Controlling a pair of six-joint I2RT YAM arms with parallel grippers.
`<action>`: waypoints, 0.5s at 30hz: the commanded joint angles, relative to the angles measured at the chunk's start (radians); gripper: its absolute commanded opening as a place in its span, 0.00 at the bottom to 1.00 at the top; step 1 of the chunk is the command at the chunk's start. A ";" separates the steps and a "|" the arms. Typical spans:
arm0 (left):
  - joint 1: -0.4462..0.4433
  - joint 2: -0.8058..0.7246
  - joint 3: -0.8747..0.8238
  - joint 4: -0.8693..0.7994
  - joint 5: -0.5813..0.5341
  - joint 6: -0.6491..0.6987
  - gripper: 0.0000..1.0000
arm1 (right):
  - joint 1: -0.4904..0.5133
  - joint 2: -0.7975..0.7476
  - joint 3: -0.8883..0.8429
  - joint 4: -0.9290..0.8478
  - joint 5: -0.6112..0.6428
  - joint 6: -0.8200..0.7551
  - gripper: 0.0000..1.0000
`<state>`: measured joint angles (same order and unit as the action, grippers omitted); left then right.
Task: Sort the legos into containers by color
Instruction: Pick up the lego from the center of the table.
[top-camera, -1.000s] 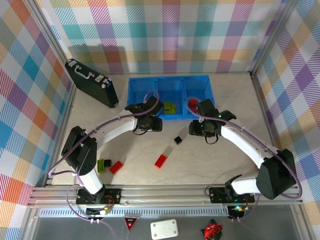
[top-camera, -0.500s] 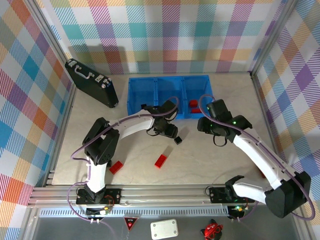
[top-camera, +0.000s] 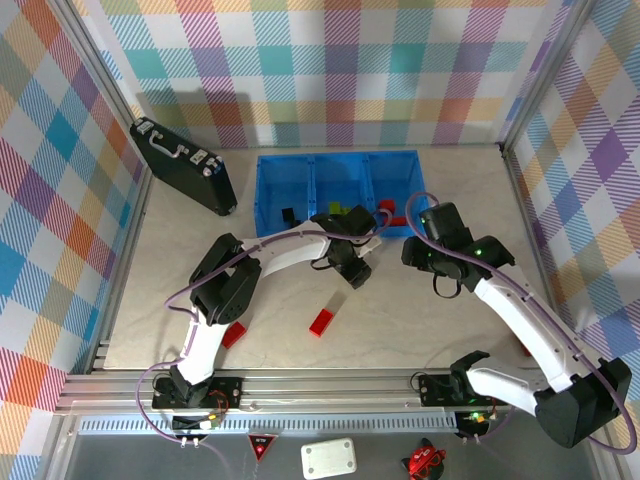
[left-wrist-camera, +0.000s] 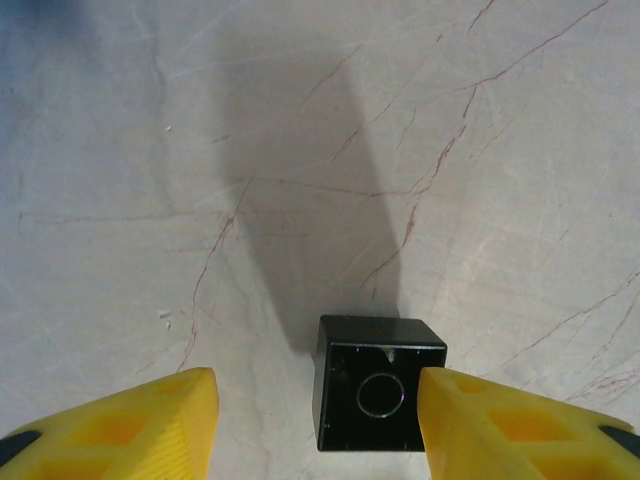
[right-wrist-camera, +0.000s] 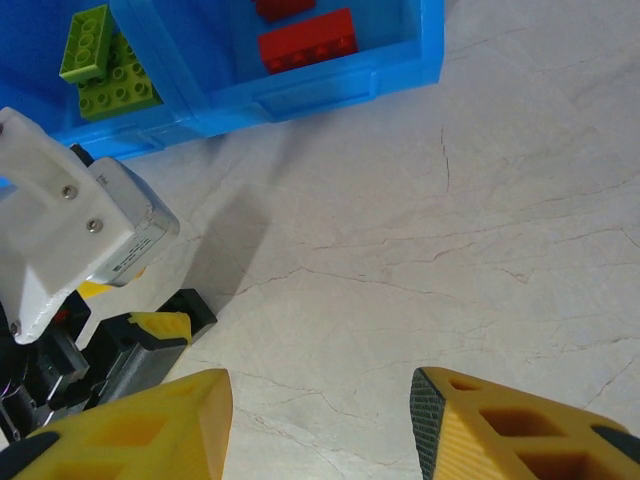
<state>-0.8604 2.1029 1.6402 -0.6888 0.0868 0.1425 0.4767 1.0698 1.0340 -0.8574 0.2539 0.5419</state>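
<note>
Marble-pattern table (left-wrist-camera: 150, 150), plaid walls. Left gripper (left-wrist-camera: 315, 395) released, its fingers straddling a black brick (left-wrist-camera: 380, 400) that lies on the table near the blue tray (top-camera: 338, 158), closer to the right finger. Right gripper (right-wrist-camera: 320, 400) released, empty, above bare table. Red bricks (right-wrist-camera: 307, 40) lie in the right compartment, green bricks (right-wrist-camera: 110, 75) in the middle.

A black case (top-camera: 183, 166) (silver latches showing) is standing by the plaid wall (top-camera: 60, 150), a red brick (top-camera: 322, 319) resting on the table (top-camera: 450, 330).
</note>
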 joint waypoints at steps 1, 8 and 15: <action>-0.019 0.031 0.043 -0.049 0.013 0.058 0.55 | -0.006 -0.013 -0.011 -0.023 0.013 0.010 0.52; -0.050 0.090 0.096 -0.079 -0.031 0.063 0.55 | -0.007 -0.007 -0.005 -0.019 0.015 0.006 0.52; -0.051 0.094 0.101 -0.086 -0.060 0.065 0.52 | -0.007 0.004 -0.003 -0.017 0.016 -0.005 0.52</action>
<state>-0.9077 2.1937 1.7161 -0.7353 0.0505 0.1856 0.4767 1.0702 1.0340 -0.8585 0.2539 0.5415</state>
